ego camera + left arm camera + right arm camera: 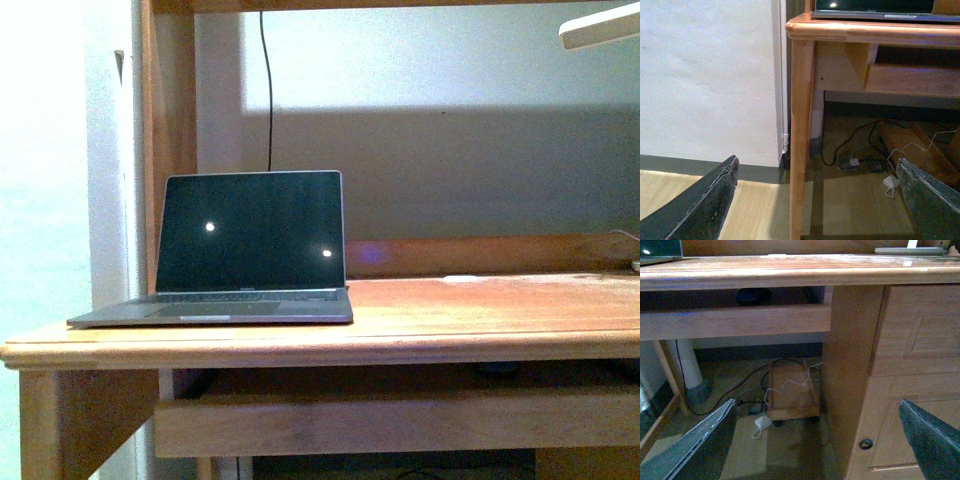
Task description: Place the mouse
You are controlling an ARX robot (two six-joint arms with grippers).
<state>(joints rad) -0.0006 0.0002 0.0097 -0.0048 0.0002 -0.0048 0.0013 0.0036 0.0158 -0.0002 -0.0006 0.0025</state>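
A small dark domed shape, apparently the mouse [754, 295], lies in shadow on the pull-out shelf [735, 322] under the desktop. In the front view the mouse [497, 370] is only a dim blob behind the shelf's front board. My left gripper [817, 165] hangs low beside the desk's left leg [801, 140], open and holding nothing. Below the desktop's edge, my right gripper [817, 405] is open and holds nothing; it faces the drawer cabinet [910, 370]. Neither arm shows in the front view.
An open laptop [250, 250] with a dark screen stands on the left of the wooden desk [480, 315]. A white lamp head [600, 25] pokes in at the top right. Cables and a white charger [890, 182] lie on the floor beside a wooden box [792, 392].
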